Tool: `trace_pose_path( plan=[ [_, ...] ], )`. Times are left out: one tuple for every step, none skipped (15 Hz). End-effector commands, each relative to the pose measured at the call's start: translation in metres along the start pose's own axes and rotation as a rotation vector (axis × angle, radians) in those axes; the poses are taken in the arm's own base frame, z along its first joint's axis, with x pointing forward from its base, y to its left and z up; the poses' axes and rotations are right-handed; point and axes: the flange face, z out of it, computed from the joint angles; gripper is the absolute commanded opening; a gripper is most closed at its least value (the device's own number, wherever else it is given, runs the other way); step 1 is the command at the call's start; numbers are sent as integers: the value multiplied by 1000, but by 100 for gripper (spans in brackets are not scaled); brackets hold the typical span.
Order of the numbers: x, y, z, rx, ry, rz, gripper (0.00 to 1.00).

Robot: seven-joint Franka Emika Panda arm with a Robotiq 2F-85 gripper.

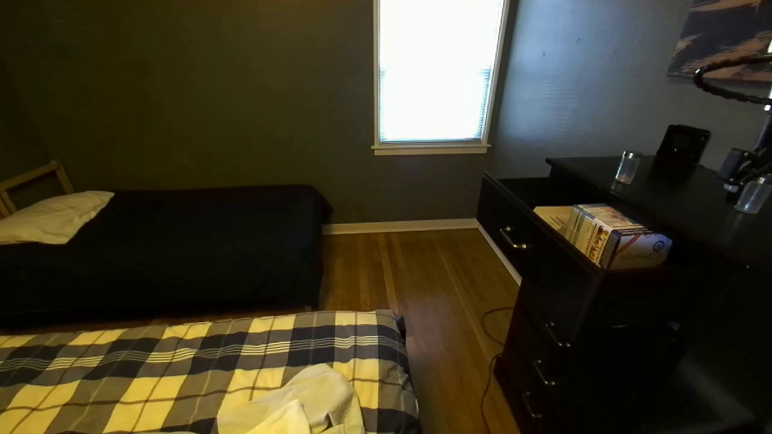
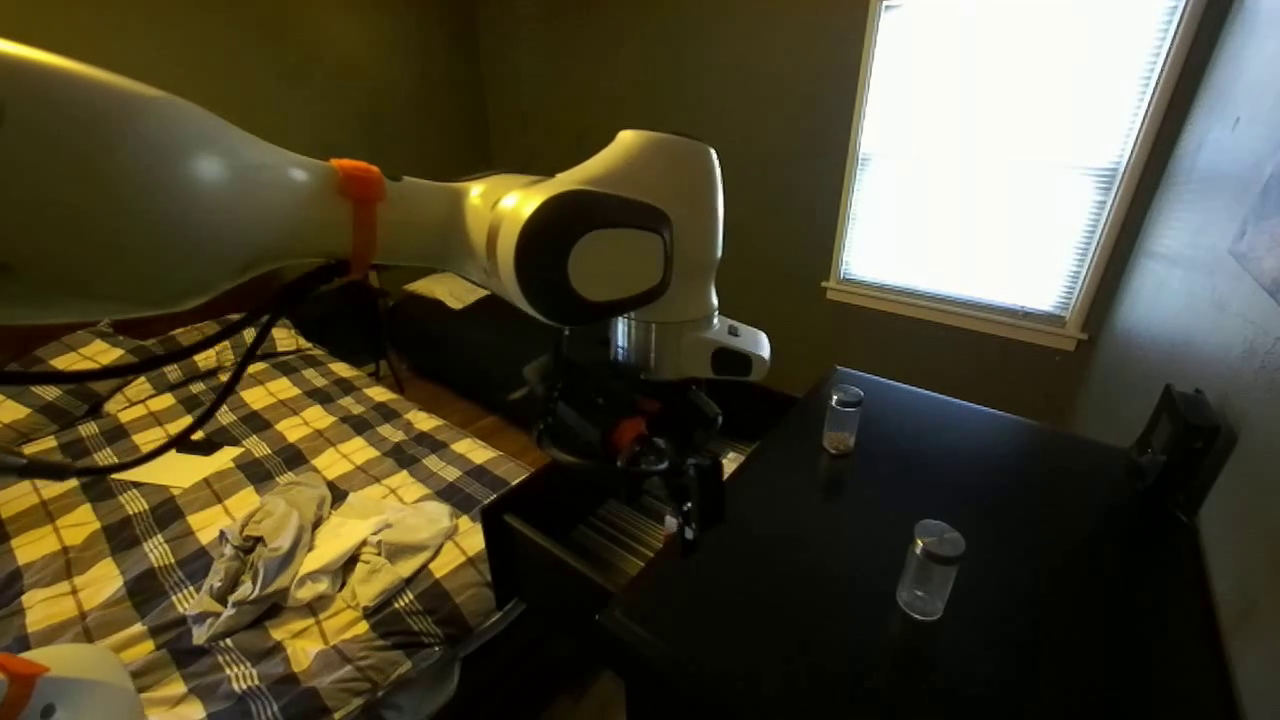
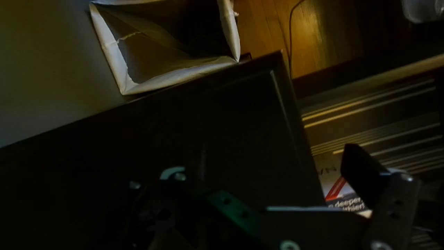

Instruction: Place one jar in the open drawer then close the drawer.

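The drawer, uppermost in a tall dark dresser, stands pulled out, and a row of book-like items sits inside it with printed covers and spines showing. On the dresser's tabletop, well apart from each other, stand a window-side jar and a second jar, both upright, lidded, made of glass and visible in both exterior views. The window-side jar has a little pale, grainy matter at its bottom; the second jar looks clear (any finer detail is lost in the gloom).

The white robot arm is bent so that the gripper points down by the dresser's front edge. In the wrist view its fingers are spread, with dark tabletop visible between them; the left-hand finger there is dim and merges with the background, while the right-hand one overlaps the drawer's opening.

A dark upright object stands at the back of the tabletop. Crumpled cloths lie on the plaid bed, and a pale pillow rests on a dark-covered bed. An open-topped pale bag shows just beside the tabletop's edge in the wrist view.
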Motion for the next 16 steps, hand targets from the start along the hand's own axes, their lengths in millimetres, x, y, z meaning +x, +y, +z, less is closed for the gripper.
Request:
trace_pose_path(
  plan=[
    [52,48,0,60,57,184,100],
    [66,62,0,74,83,232,100],
    [80,74,-1,90,106,282,100],
    [93,83,0,108,126,331,100],
    [105,91,-1,120,153,382,100],
    [116,99,-3,123,187,431,100],
    [127,106,-7,119,222,477,100],
    [135,114,-11,106,256,523,100],
    [144,119,-11,100,297,564,100],
    [152,126,-12,89,331,608,100],
    [159,132,-12,75,364,653,100],
    [165,137,-11,60,389,701,100],
    [168,143,-12,34,405,746,100],
    [171,148,-9,1,410,786,100],
    [172,152,-6,-33,396,815,100],
    [173,154,-4,-61,376,833,100]
  ],
)
